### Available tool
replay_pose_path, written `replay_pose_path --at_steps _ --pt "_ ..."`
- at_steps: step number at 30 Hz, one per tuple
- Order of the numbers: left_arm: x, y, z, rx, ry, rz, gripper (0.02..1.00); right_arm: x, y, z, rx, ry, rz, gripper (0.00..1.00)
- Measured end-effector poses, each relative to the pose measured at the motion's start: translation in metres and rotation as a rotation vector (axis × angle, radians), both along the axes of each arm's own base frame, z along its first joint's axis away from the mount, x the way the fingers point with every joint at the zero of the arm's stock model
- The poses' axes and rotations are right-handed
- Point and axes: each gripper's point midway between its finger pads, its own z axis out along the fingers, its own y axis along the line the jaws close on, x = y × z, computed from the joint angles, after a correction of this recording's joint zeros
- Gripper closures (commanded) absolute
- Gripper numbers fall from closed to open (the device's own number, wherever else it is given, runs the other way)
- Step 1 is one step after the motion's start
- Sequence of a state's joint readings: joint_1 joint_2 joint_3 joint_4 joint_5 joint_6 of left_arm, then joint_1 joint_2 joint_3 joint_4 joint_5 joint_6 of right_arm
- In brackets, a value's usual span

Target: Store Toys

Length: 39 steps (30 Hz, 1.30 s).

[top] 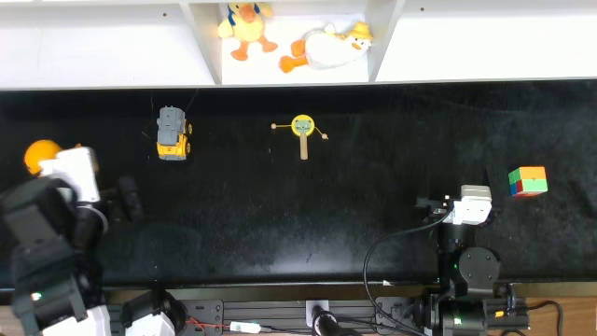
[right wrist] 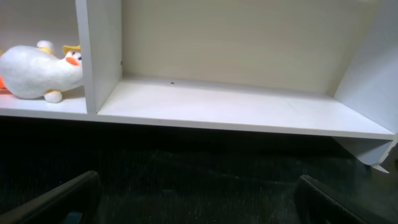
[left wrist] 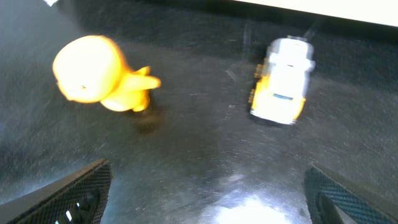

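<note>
the left arm (top: 42, 243) is built of bulky black segments, with a white block (top: 75, 173) just behind its jaws. the left gripper (left wrist: 206, 169) has black fingers (left wrist: 74, 196) with a ribbed, woven-looking surface. the right arm (top: 476, 266) has a round black joint, a white-grey block (top: 471, 205) behind its jaws and a black cable (top: 392, 238) looping back from there. the right gripper (right wrist: 199, 180) is equally dark.

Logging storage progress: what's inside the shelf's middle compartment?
A yellow plush duck and a white plush duck lying on its side. The back of the compartment is out of frame.
</note>
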State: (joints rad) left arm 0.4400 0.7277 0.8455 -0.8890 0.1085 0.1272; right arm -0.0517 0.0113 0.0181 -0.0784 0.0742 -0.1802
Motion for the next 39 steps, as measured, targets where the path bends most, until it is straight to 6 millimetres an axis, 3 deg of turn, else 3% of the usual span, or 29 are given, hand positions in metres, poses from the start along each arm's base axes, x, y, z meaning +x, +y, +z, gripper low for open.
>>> replay_pose_path --at_steps 9,14,19,33,39 --pt "-0.015 0.068 -0.01 -0.21 -0.071 0.235 0.02 0.0 0.0 0.0 -0.001 0.0 0.0 0.005" --pt "-0.001 0.107 -0.018 -0.176 -0.085 0.254 0.02 0.0 0.0 0.0 0.0 0.001 0.0 0.005" --pt "0.014 0.133 -0.032 -0.09 -0.049 0.213 0.02 0.0 0.0 0.0 -0.001 0.0 0.0 0.005" --pt "0.064 0.139 -0.067 0.023 0.106 -0.032 0.025 0.0 0.0 0.0 -0.001 0.0 0.0 0.005" --pt "0.064 0.142 -0.088 0.041 0.192 -0.044 0.018 0.0 0.0 0.0 -0.001 0.0 0.0 0.005"
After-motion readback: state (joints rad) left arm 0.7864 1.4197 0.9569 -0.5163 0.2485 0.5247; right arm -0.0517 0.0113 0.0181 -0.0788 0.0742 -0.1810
